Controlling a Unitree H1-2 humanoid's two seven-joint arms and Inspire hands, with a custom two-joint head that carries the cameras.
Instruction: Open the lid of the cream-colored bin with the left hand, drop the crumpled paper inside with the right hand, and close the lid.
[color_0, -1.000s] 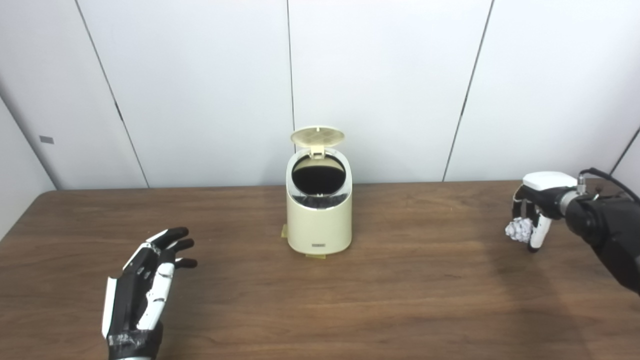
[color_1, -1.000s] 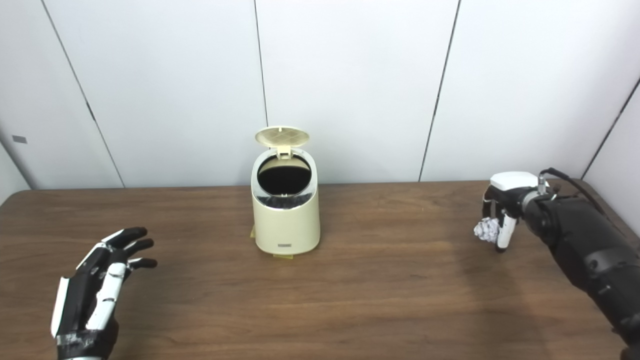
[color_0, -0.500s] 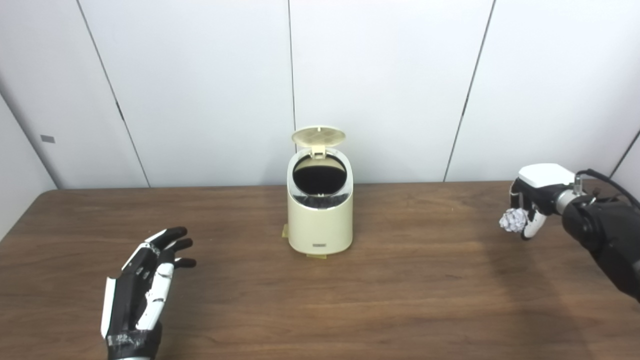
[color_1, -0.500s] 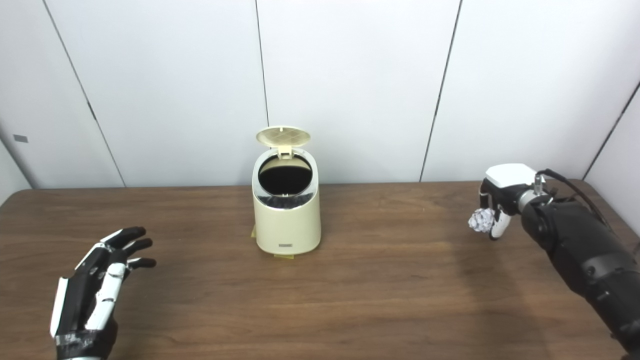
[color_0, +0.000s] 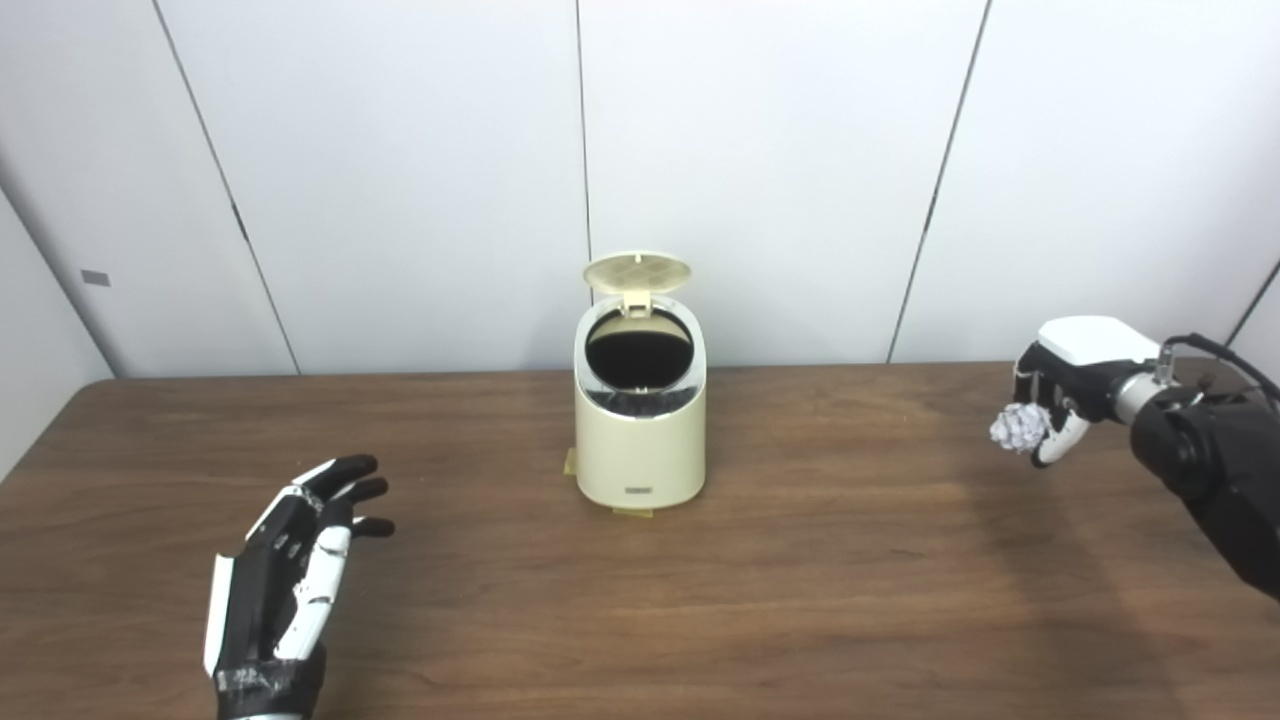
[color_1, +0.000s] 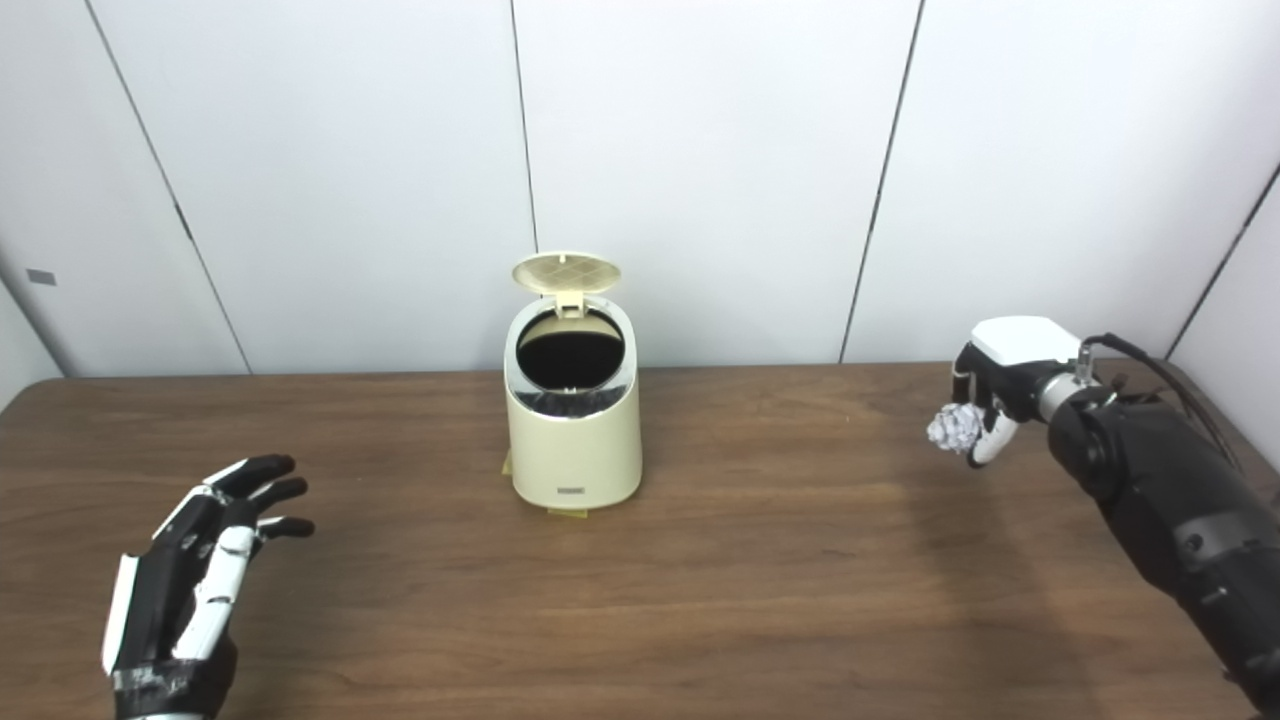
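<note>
Right hand (color_0: 1062, 390), fingers clamped on the paper (color_0: 1015, 428) at frame right, has the open bin (color_0: 640, 440) at centre, leftward; left hand (color_0: 290, 570) fingers apart

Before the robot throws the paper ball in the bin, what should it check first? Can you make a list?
1. Lid up: ok, it stands open.
2. Bin mouth clear: ok, nothing covers the dark opening.
3. Paper held: ok, the right robot hand is closed around it, above the table.
4. Paper over the bin: not ok, it is far off to the right.
5. Left robot hand out of the way: ok, open, off to the left of the bin.
6. Room inside the bin: cannot tell, too dark.
</note>
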